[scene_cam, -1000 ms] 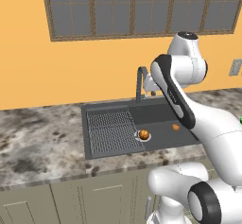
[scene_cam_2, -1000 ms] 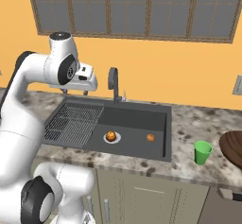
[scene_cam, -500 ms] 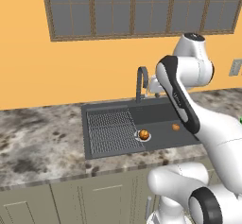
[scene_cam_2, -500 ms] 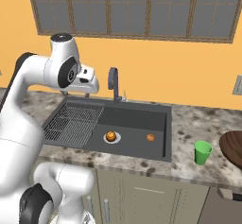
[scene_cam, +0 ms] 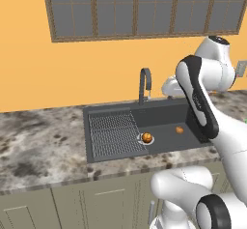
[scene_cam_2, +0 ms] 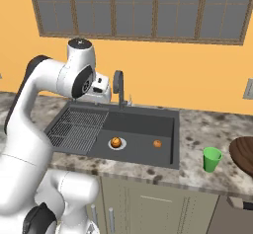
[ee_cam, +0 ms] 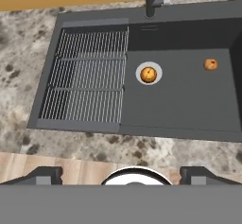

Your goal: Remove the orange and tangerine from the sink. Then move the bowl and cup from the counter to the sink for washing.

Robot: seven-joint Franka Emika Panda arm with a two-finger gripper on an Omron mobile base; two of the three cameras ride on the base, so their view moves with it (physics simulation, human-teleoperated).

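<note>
A: Fruit positions? 
B: Both in the sink (scene_cam_2: pixel 163 124). One orange fruit (ee_cam: pixel 148 73) sits on the round silver drain (ee_cam: pixel 139 73); a second, smaller fruit (ee_cam: pixel 210 64) lies on the basin floor, well apart from the first. I cannot tell which is the orange and which the tangerine. 
A: The arm? 
B: Raised above the sink near the faucet (scene_cam: pixel 144 83). In the hand view the gripper (ee_cam: pixel 127 173) looks down on the basin, jaws spread wide, nothing between them. 
A: Dishes? 
B: Green cup (scene_cam_2: pixel 212 159) upright on the counter (scene_cam_2: pixel 197 134), beside the sink. Reddish-brown bowl (scene_cam_2: pixel 243 152) just past the cup, at the frame edge.
</note>
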